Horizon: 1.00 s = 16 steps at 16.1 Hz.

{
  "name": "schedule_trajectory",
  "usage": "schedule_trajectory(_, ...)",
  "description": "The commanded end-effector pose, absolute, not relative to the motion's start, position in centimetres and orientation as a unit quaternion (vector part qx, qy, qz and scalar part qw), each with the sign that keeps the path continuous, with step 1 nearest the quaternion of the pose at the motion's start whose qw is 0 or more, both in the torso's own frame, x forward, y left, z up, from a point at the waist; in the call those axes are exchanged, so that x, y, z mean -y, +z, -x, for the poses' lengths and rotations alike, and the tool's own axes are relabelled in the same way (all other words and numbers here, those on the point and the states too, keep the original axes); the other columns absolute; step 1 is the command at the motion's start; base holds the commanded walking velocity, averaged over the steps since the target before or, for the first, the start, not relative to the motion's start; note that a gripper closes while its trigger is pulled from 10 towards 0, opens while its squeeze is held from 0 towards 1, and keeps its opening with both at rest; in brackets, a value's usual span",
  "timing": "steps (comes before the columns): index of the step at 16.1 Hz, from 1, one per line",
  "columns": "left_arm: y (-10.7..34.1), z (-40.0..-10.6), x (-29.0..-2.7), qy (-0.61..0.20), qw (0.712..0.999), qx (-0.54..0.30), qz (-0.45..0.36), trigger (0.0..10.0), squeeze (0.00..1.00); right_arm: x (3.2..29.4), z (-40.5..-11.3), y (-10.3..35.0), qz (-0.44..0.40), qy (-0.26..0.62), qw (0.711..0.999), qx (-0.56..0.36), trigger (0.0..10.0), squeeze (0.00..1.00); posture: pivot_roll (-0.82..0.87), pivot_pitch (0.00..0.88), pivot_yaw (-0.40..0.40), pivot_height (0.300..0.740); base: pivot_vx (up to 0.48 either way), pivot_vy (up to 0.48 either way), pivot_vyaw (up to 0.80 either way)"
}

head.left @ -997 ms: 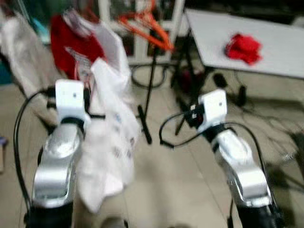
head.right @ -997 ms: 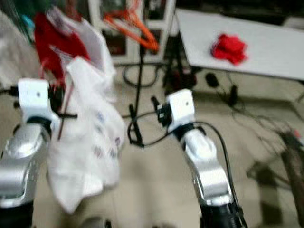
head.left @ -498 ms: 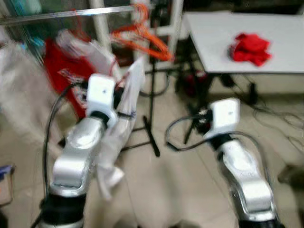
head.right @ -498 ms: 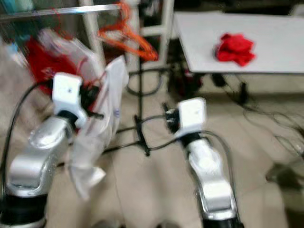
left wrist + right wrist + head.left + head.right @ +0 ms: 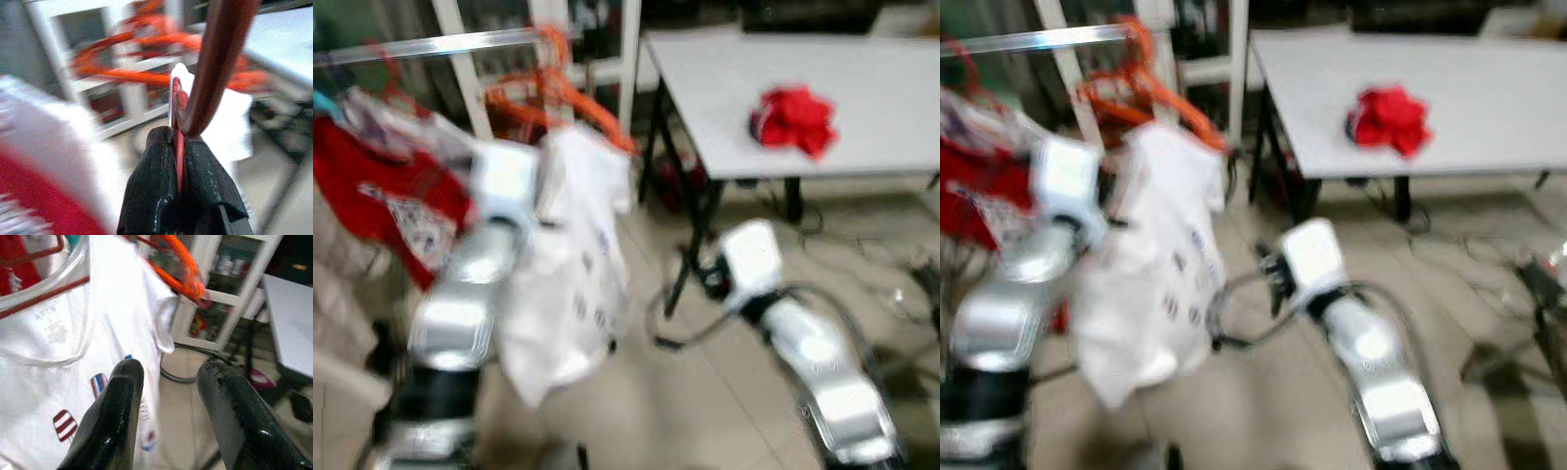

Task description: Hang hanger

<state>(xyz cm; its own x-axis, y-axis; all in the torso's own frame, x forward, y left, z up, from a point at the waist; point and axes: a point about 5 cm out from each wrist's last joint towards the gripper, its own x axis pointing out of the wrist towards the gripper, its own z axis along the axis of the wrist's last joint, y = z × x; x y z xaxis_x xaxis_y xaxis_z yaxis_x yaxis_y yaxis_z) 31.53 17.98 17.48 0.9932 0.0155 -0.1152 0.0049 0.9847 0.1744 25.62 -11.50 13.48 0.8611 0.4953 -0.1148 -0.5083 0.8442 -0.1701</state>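
A dark red hanger (image 5: 220,63) carries a white shirt (image 5: 573,274) printed with small red and blue marks. My left gripper (image 5: 177,134) is shut on the hanger's wire just below the hook, holding it up close to the orange hangers (image 5: 558,93) on the silver clothes rail (image 5: 440,44). The right gripper (image 5: 170,368) is open and empty, pointing at the shirt (image 5: 58,357) from close by. My right arm (image 5: 754,255) reaches forward beside the shirt. The picture is blurred.
A red garment (image 5: 372,196) hangs on the rail at the left. To the right stands a white table (image 5: 862,69) with a crumpled red cloth (image 5: 793,117) on it. Black stand legs and cables (image 5: 685,255) lie on the tiled floor under the table's near corner.
The camera has shifted, so rail and table sit further left. My left arm has carried the hanger and shirt closer to the orange hangers. The right arm stays beside it.
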Motion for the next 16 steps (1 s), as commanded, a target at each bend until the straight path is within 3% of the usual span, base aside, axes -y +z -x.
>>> schedule_trajectory(1, 17.8, -31.4, -17.9, 0.016, 0.994, -0.059, -0.091, 10.0, 0.00, 12.5, -25.8, 13.7, 0.112, 0.250, 0.961, -0.038, 10.0, 0.00, 0.03, 0.066, -0.014, 0.740, 0.465, 0.000, 0.00)
schedule_trajectory(7, 16.4, -29.6, -21.4, 0.134, 0.977, -0.114, -0.125, 10.0, 0.00, 12.5, -25.8, 13.3, 0.119, 0.275, 0.953, -0.048, 10.0, 0.00, 0.05, 0.072, -0.033, 0.740, 0.465, 0.000, 0.00)
schedule_trajectory(11, 16.3, -26.0, -24.4, 0.254, 0.947, -0.136, -0.141, 10.0, 0.00, 12.2, -25.3, 12.6, 0.113, 0.292, 0.948, -0.060, 10.0, 0.00, 0.07, 0.084, -0.048, 0.740, 0.463, 0.000, 0.00)
schedule_trajectory(13, 16.2, -25.6, -24.5, 0.248, 0.949, -0.134, -0.142, 10.0, 0.00, 12.2, -25.6, 12.6, 0.109, 0.284, 0.951, -0.056, 10.0, 0.00, 0.08, 0.086, -0.053, 0.740, 0.366, 0.000, 0.00)
schedule_trajectory(14, 16.6, -26.7, -22.9, 0.183, 0.965, -0.115, -0.149, 10.0, 0.00, 12.4, -26.1, 12.6, 0.104, 0.263, 0.958, -0.053, 10.0, 0.00, 0.08, 0.084, -0.052, 0.740, 0.000, 0.000, 0.00)
schedule_trajectory(16, 16.6, -27.0, -22.0, 0.177, 0.962, -0.127, -0.167, 10.0, 0.00, 12.3, -26.0, 12.3, 0.092, 0.252, 0.962, -0.057, 10.0, 0.00, 0.08, 0.082, -0.040, 0.740, 0.000, 0.000, 0.00)
